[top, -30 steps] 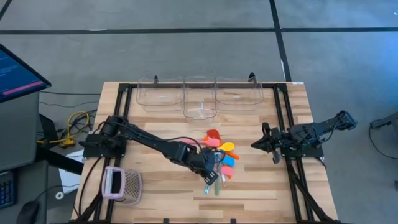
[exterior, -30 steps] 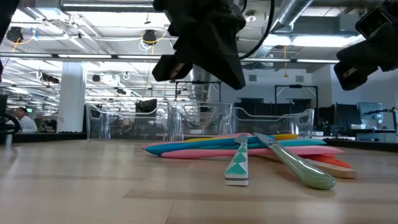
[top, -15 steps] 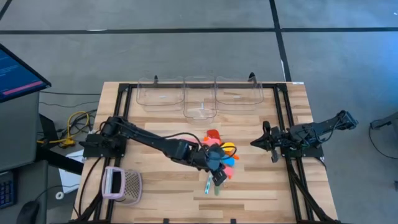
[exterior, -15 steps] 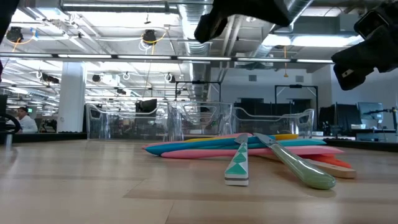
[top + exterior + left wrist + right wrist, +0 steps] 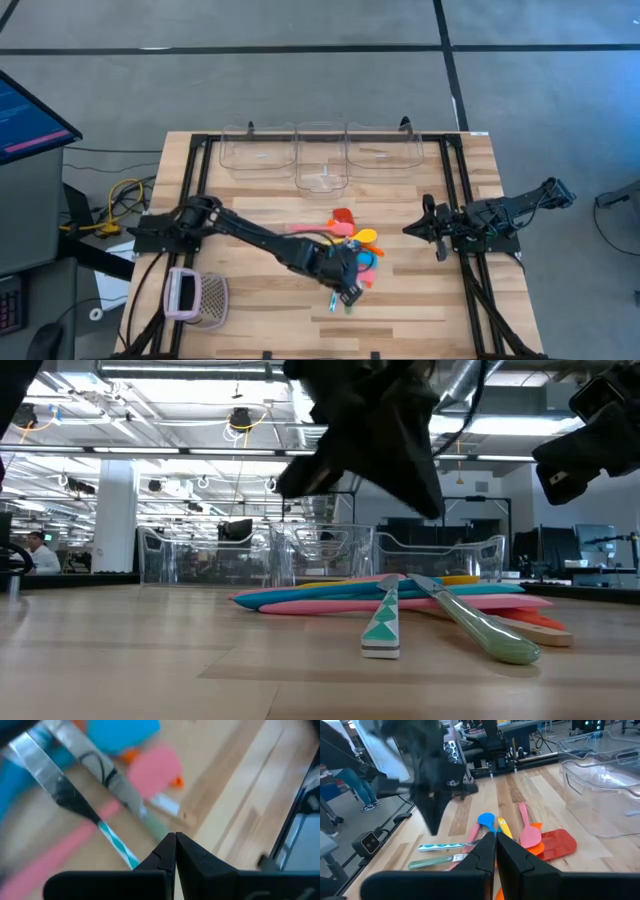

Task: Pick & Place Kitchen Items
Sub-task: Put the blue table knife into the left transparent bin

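Left gripper (image 5: 348, 290) poised above the near edge of the utensil pile at table centre; fingers pressed tip to tip in the left wrist view, nothing between them. Right gripper (image 5: 430, 232) parked at the right side of the table, well apart from the pile, fingers likewise together and empty.

Pile: flat pink plastic spoon (image 5: 526, 831), blue plastic spoon (image 5: 486, 820), yellow plastic spoon (image 5: 504, 827), red-headed spatula (image 5: 559, 842), orange plastic spoon (image 5: 535, 847) partly under the others; a teal-patterned-handled piece of cutlery (image 5: 382, 622) and a pale green-handled knife (image 5: 478, 628) lie side by side on the near side, a gap between them, touching the pink spoon. Three clear plastic bins (image 5: 322, 152) stand at the far edge; pink-and-white mesh basket (image 5: 197, 297) near the left front corner.

Handling judgement: all items light, stiff, thin and lying flat; smooth plastic and metal likely slippery. The patterned-handled piece sits outermost; best taken across its handle mid-length, fingers straddling the narrow width. The wrist view is blurred, so exact overlap of the blades probably cannot be settled here.
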### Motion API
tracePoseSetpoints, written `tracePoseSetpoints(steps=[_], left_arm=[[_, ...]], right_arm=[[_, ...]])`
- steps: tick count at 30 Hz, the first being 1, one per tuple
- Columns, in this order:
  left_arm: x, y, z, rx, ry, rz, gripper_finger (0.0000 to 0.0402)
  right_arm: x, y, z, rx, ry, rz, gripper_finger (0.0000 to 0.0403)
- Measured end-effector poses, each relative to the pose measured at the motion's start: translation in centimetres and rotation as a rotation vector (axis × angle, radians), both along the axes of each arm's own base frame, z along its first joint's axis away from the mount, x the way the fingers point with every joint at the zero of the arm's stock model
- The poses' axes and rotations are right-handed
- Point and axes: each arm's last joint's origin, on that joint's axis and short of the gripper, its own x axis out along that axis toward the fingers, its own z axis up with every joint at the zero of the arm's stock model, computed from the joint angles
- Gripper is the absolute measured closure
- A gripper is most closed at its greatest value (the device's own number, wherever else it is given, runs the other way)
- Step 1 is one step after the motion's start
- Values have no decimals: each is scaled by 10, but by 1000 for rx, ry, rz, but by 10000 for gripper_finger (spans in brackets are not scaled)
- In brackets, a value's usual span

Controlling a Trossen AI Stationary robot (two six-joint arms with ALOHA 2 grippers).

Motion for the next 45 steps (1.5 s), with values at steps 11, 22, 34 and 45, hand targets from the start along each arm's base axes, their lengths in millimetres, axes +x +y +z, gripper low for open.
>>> tracePoseSetpoints(steps=[11, 22, 34, 45], left_arm=[[7, 5, 54, 58, -134, 84, 401], [-8, 3, 58, 76, 27, 126, 401], [-11, 0, 25, 10, 48, 167, 392], [-15, 9, 5, -56, 116, 200, 294]], right_arm=[[0, 0, 0, 2, 1, -4, 393], [0, 0, 0, 36, 4, -12, 399], [0, -1, 0, 34, 2, -26, 402], [0, 0, 0, 26, 2, -23, 400]])
